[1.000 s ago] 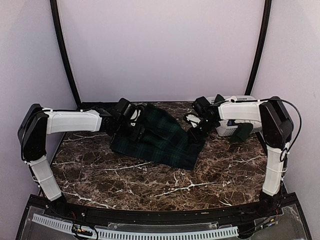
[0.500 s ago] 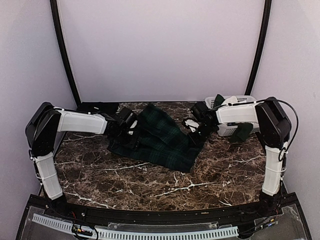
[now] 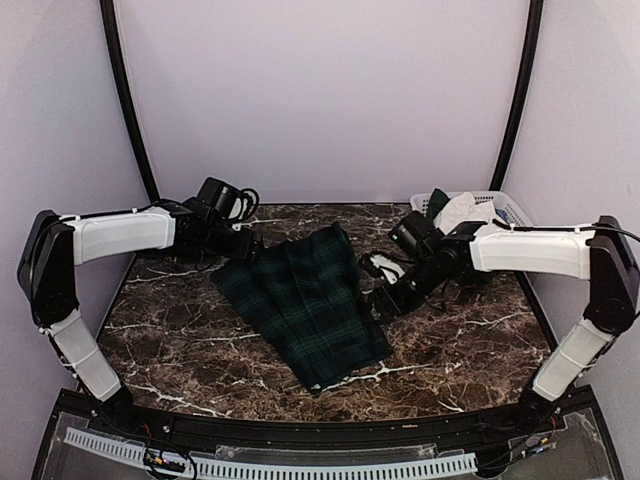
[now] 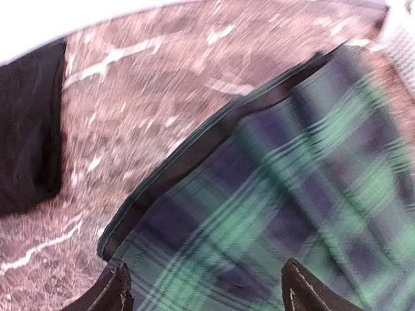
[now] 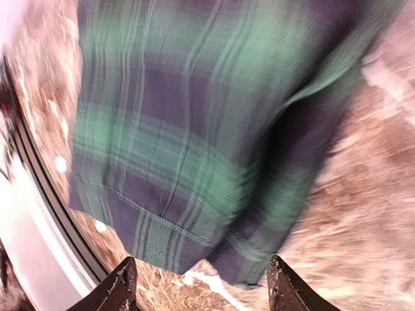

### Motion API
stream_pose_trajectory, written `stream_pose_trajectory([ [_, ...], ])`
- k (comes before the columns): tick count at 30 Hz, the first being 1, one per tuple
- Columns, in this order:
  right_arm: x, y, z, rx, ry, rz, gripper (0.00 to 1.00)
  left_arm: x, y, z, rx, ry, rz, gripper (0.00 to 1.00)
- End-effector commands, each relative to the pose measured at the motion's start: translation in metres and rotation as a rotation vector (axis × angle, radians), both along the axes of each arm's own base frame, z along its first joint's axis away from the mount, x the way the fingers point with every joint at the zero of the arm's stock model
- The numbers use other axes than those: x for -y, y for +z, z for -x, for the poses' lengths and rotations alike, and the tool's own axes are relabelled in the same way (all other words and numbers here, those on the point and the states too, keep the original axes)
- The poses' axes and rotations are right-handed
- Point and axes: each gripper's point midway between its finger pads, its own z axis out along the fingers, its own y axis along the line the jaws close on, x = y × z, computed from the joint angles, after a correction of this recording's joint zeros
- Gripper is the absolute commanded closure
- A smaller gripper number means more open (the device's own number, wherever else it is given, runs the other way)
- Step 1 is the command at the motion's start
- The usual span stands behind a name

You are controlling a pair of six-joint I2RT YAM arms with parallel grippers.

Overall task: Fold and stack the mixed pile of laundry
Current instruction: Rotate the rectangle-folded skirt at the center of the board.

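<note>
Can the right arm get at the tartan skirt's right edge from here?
Probably yes: the right pincer is open over the edge of the tartan skirt, which lies flat on the marble table; nothing lies between them.

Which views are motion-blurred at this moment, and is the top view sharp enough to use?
Top external: sharp and evenly lit, tartan skirt and marble table crisp. Left wrist: motion-smeared, veins streaked, plaid soft, black cloth a featureless dark patch. Right wrist: equally smeared, though the skirt's hem stays readable.

Tartan skirt [image 3: 305,305] lies spread flat
</note>
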Motion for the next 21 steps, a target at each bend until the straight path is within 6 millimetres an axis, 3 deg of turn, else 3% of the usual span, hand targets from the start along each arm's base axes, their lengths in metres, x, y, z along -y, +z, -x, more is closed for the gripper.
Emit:
stream_pose_trajectory([
  [1,0.002,0.052,-0.058,0.116,-0.134,-0.144,0.34,0.017,0.059,0.007,0.106,-0.081,0.128,0.21],
  [8,-0.013,0.072,-0.159,0.265,-0.195,-0.143,0.39,0.017,0.043,0.025,0.064,-0.081,0.169,0.21],
  [10,-0.024,0.069,-0.183,0.288,-0.196,-0.134,0.41,0.017,0.037,0.029,0.049,-0.083,0.169,0.21],
  [13,-0.037,0.044,-0.214,0.285,-0.203,-0.087,0.42,0.017,0.033,0.033,0.040,-0.079,0.165,0.21],
  [15,-0.037,0.026,-0.229,0.272,-0.217,-0.030,0.43,0.017,0.034,0.036,0.041,-0.081,0.173,0.21],
  [18,-0.039,0.015,-0.244,0.291,-0.234,0.006,0.41,0.022,0.036,0.041,0.048,-0.095,0.190,0.21],
  [21,-0.048,0.016,-0.244,0.293,-0.217,-0.043,0.56,0.023,0.034,0.042,0.050,-0.095,0.183,0.21],
])
